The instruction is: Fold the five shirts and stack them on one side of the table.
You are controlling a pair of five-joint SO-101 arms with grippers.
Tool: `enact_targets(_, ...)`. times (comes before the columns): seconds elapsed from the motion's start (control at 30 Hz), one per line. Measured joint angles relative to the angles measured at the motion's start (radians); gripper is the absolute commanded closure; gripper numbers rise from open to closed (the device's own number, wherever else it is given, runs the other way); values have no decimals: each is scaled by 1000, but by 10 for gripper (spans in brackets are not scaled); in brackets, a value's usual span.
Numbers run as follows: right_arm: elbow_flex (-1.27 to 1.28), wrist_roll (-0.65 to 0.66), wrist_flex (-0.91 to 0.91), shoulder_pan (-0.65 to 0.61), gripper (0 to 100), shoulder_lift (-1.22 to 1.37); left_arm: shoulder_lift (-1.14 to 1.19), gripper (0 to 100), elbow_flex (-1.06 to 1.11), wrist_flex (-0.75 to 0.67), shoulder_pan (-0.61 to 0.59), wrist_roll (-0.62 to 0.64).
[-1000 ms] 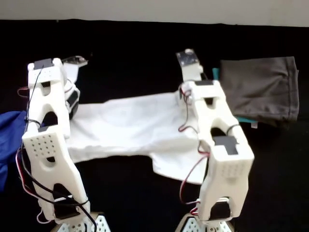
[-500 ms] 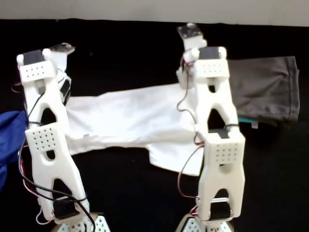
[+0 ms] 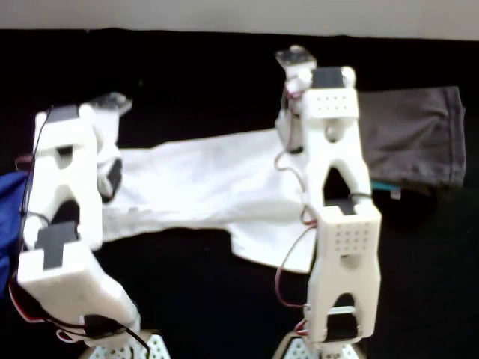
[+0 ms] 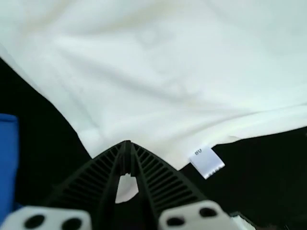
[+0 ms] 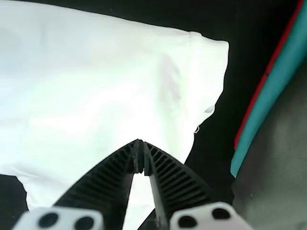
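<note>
1. In the high view, a white shirt (image 3: 202, 187) is lying spread across the middle of the black surface (image 3: 187, 82), with one flap of it reaching toward the near edge beside the right arm's base
2. The left arm (image 3: 63, 187) is standing over the white shirt's left end, and the right arm (image 3: 337, 172) is leaning out over its right end
3. A folded dark grey shirt (image 3: 412, 138) is sitting at the right side of the surface, just beside the white shirt. It is resting on a teal shirt (image 3: 380, 185), which is peeking out along its near edge. A blue shirt (image 3: 9, 213) is bunching at the left edge of the view
4. In the left wrist view, the left jaws are pressing together tip to tip right at the edge of the white shirt (image 4: 158, 72). Whether any cloth is pinched between them is not clear. A small sewn-in label (image 4: 205, 162) is sticking out from the hem near the tips, and the blue shirt (image 4: 7, 163) is showing off to one side
5. In the right wrist view, the right jaws are clenching tip to tip over the white shirt (image 5: 96, 86), and I cannot tell whether they are gripping it. The teal shirt (image 5: 273, 96) is lying under the dark grey shirt (image 5: 273, 187), with a strip of bare surface (image 5: 216, 19) running between them and the white shirt's corner
</note>
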Motion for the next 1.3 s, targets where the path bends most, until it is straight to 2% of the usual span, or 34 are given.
enact_targets(0.2, 21, 0, 0, -103, 993, 0, -120, 990, 353, -262, 0, 2)
enact_targets(0.37, 46, 0, 0, -149, 993, 46, -169, 988, 466, -315, 2, 3)
enact_targets(0.5, 51, 0, 9, -152, 993, 46, -170, 988, 486, -376, -18, 94)
enact_targets(0.6, 101, 0, 9, -152, 993, 46, -172, 988, 488, -394, -28, 138)
enact_targets(0.83, 353, 0, 9, -150, 993, 34, -172, 988, 488, -396, -28, 149)
enact_targets(1.07, 620, 0, -2, -152, 993, -232, -172, 988, 488, -396, -28, 149)
enact_targets(1.2, 833, 32, -91, -152, 993, -377, -172, 988, 488, -396, -28, 149)
enact_targets(1.3, 895, 37, -239, -152, 993, -477, -172, 988, 488, -396, -28, 149)
